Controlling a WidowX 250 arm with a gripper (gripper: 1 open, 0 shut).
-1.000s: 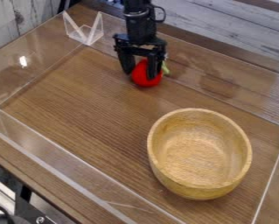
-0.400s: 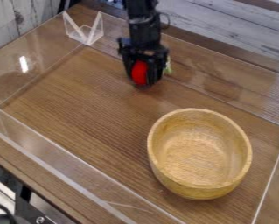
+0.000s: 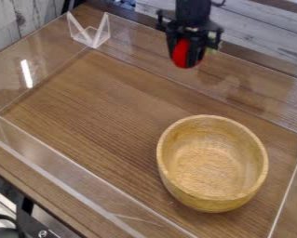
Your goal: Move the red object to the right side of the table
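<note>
The red object (image 3: 183, 55), a small round bright-red toy fruit, hangs above the far middle of the table (image 3: 101, 112), off the wood. My black gripper (image 3: 188, 54) points straight down from the top of the view and is shut on the fruit, its dark fingers (image 3: 169, 48) pressed against both sides. The fruit's green stem end is only partly hidden by the gripper body.
A round light-wood bowl (image 3: 211, 160) stands at the near right. Low clear acrylic walls (image 3: 63, 172) edge the tabletop, with a clear folded stand (image 3: 87, 31) at the far left corner. Bare wood lies left of the bowl.
The gripper closed on the red fruit, lifted it off the table, and carried it right and toward the far edge.
</note>
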